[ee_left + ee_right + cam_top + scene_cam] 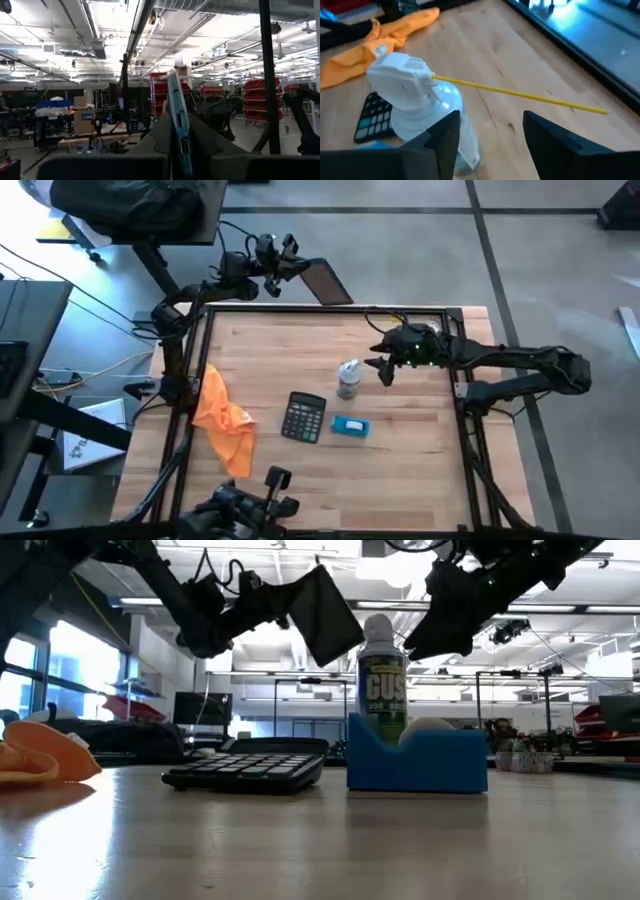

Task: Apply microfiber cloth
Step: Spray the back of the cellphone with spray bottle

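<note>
The microfiber cloth [224, 420] lies crumpled on the surface [400, 470], well apart from both claws. The left claw [296, 268], beyond the far edge, pinches a flat teal slab [328, 281]. The right claw [383, 369], spread, hovers just beside a spray can [348, 378].

One microfiber cloth [222, 420], orange, lies by the table's [420, 470] left edge. One black calculator [303, 418], one small blue tape dispenser and one spray can [348, 379] with a yellow straw sit near the middle. One teal tablet-like slab [325, 281] is held beyond the far edge. Two arms are present.
</note>
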`<state>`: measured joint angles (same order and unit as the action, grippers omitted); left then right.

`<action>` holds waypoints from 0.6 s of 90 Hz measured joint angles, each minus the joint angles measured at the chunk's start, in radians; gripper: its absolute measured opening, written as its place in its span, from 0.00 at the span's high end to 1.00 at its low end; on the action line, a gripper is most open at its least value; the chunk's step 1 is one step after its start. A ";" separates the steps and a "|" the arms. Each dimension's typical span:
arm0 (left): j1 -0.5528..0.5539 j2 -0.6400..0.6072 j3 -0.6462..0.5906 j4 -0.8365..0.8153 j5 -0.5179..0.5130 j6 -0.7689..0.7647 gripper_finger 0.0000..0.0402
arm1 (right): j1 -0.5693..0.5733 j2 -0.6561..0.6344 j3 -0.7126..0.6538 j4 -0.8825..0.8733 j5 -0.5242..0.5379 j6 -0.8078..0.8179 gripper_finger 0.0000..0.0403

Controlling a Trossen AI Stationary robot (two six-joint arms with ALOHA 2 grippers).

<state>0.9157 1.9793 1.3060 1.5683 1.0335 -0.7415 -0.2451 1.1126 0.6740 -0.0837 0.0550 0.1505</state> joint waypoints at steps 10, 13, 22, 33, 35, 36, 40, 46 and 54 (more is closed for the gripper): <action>-0.003 0.000 0.000 0.000 0.001 -0.014 0.98 | 0.060 0.000 -0.066 0.113 0.121 0.006 0.54; -0.004 0.000 0.000 0.000 0.001 -0.017 0.98 | 0.078 0.000 -0.084 0.146 0.166 0.005 0.54; -0.008 0.000 0.000 0.000 -0.004 -0.025 0.98 | 0.111 0.000 -0.129 0.251 0.263 -0.002 0.54; -0.016 0.000 0.000 0.000 -0.013 -0.030 0.98 | 0.122 0.008 -0.168 0.337 0.290 -0.002 0.54; -0.018 0.000 0.000 0.000 -0.016 -0.033 0.98 | 0.122 0.009 -0.171 0.336 0.295 -0.002 0.54; -0.020 0.000 0.000 -0.001 -0.018 -0.033 0.98 | 0.122 0.009 -0.173 0.335 0.296 -0.002 0.54; -0.022 0.000 0.000 0.000 -0.027 -0.033 0.98 | 0.122 0.009 -0.176 0.333 0.297 -0.002 0.54; -0.029 0.000 0.000 0.000 -0.037 -0.034 0.98 | 0.122 0.008 -0.180 0.358 0.273 -0.002 0.54; -0.040 0.000 0.000 0.000 -0.050 -0.035 0.98 | 0.122 0.008 -0.182 0.361 0.266 -0.008 0.54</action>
<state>0.8762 1.9793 1.3060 1.5681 0.9831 -0.7765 -0.1230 1.1206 0.4923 0.2773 0.3208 0.1427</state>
